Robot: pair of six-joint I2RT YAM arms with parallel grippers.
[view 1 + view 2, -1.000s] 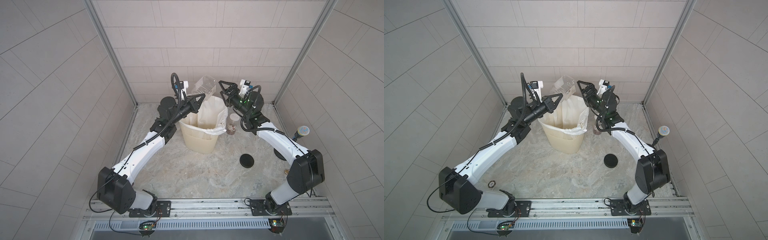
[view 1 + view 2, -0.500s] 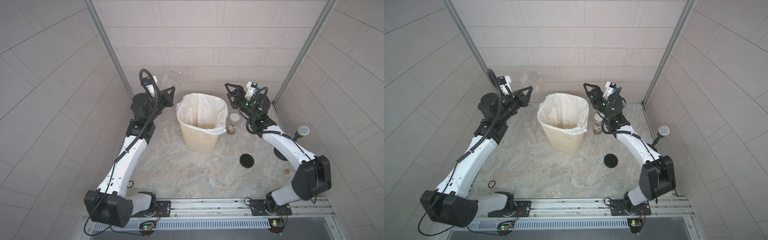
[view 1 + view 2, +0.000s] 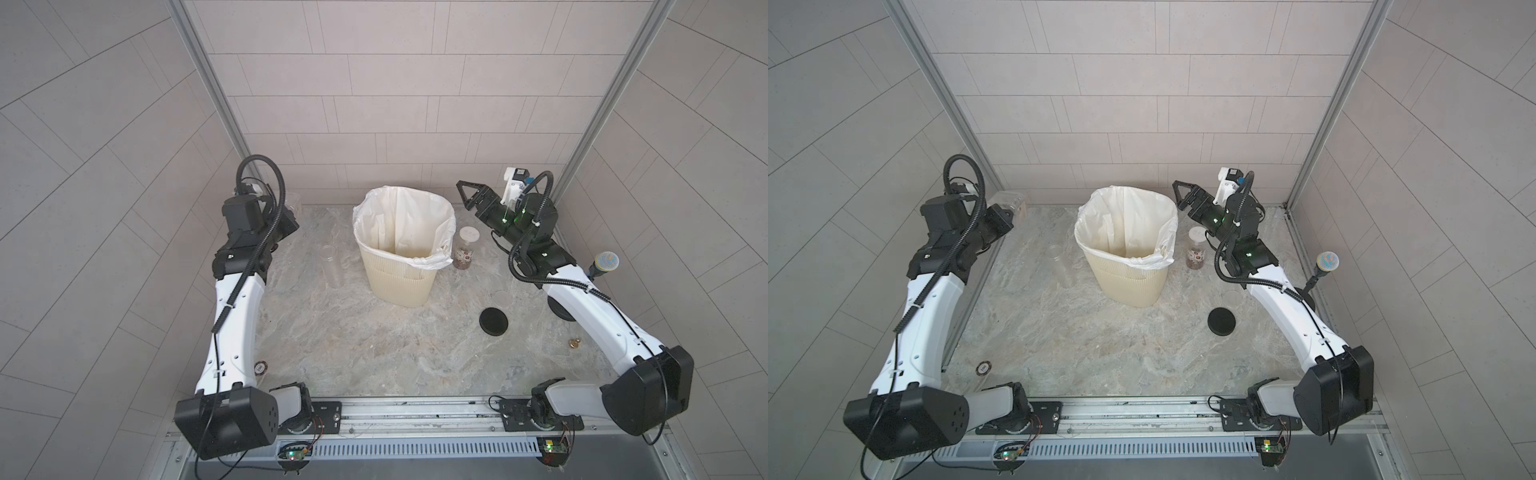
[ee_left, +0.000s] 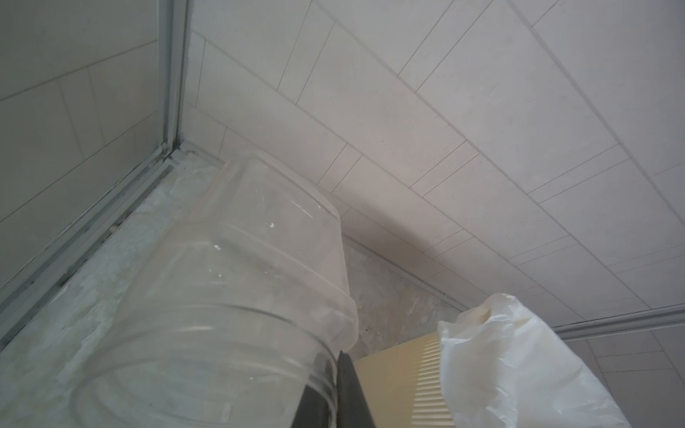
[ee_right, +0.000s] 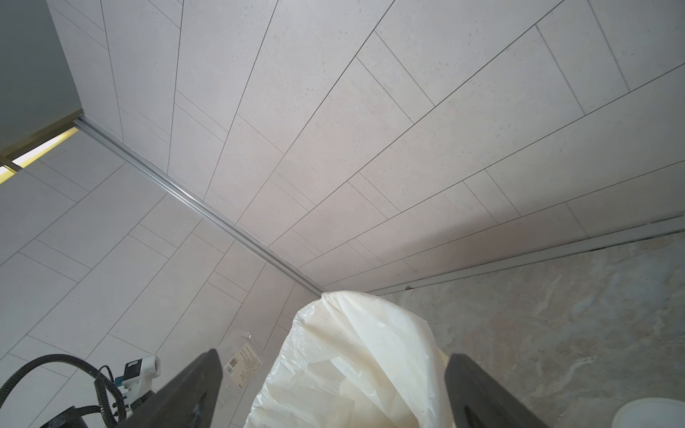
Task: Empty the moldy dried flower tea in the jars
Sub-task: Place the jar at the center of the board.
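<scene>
Left arm has swung off the cream bin (image 3: pixel 399 286) into the back-left corner, the left gripper (image 3: pixel 1000 218) clamped on the rim of the wide clear jar (image 4: pixel 237 266), which looks empty. Right gripper (image 3: pixel 471 195), jaws spread wide and holding nothing, hangs beside the bin's rim above the white-lidded jar (image 3: pixel 467 249). Tall slim jar (image 3: pixel 331 266) stands just left of the bin; dried flower tea (image 3: pixel 462 261) sits in the white-lidded jar.
</scene>
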